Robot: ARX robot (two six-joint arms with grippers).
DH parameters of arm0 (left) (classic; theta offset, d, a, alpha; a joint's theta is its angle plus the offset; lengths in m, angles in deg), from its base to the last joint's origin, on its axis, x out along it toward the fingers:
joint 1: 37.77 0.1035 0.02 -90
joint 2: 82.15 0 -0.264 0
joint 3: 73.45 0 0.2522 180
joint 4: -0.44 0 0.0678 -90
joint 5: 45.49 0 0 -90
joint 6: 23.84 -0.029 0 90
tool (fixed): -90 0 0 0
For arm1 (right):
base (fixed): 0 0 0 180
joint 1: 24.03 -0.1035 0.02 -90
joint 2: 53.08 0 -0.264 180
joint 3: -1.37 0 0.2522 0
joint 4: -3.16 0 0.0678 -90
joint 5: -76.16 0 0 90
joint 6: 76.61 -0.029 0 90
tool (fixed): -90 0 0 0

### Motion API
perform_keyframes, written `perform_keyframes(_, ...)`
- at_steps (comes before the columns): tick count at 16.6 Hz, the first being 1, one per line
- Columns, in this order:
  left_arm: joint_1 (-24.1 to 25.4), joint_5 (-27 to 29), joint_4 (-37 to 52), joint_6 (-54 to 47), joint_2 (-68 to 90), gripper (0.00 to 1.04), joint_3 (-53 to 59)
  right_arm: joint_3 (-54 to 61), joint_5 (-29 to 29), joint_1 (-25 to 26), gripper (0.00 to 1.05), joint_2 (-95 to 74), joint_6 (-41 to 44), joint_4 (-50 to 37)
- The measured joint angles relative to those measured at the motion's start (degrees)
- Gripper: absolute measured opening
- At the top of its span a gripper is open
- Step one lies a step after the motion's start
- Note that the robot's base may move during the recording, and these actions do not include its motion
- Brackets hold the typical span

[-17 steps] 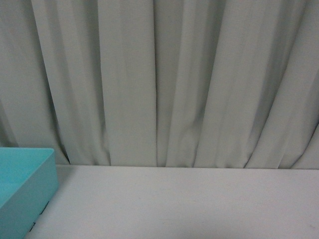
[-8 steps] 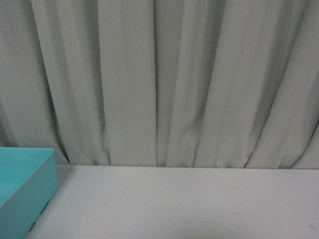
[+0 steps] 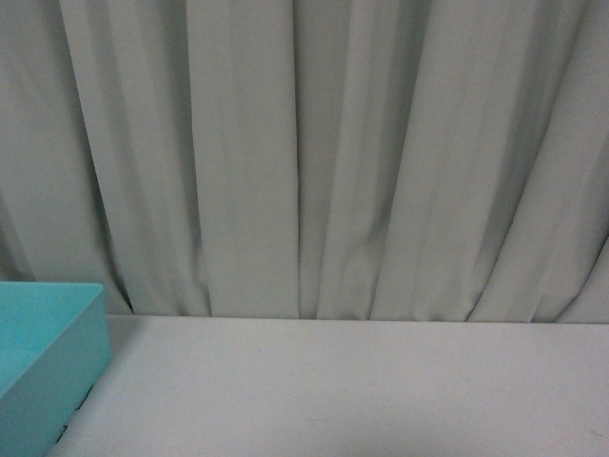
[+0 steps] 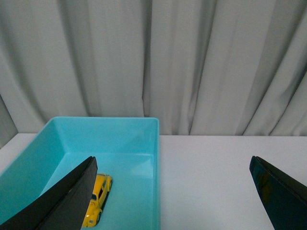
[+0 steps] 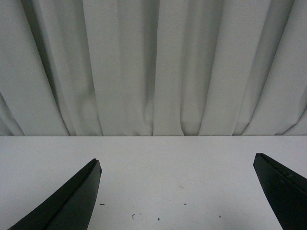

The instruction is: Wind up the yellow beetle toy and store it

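The yellow beetle toy [image 4: 97,199] lies on the floor of the turquoise bin [image 4: 139,143], partly hidden behind one black finger [image 4: 62,201] of my left gripper [image 4: 173,165]. That gripper is open, its fingers spread wide with nothing between them, one over the bin and the other over the bare table. My right gripper [image 5: 176,163] is open too, over bare white table, holding nothing. In the front view only a corner of the turquoise bin [image 3: 52,362] shows at the lower left; neither arm nor the toy is visible there.
A white table [image 3: 333,390] runs back to a grey pleated curtain [image 3: 304,152] that closes off the far side. A few small dark specks [image 5: 133,216] mark the table in the right wrist view.
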Motion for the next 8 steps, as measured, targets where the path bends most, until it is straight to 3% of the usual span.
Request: perform_keyframes(8, 0.00, -0.02, 0.00, 0.00, -0.02, 0.98, 0.00, 0.00, 0.00, 0.00, 0.98, -0.04, 0.00, 0.07)
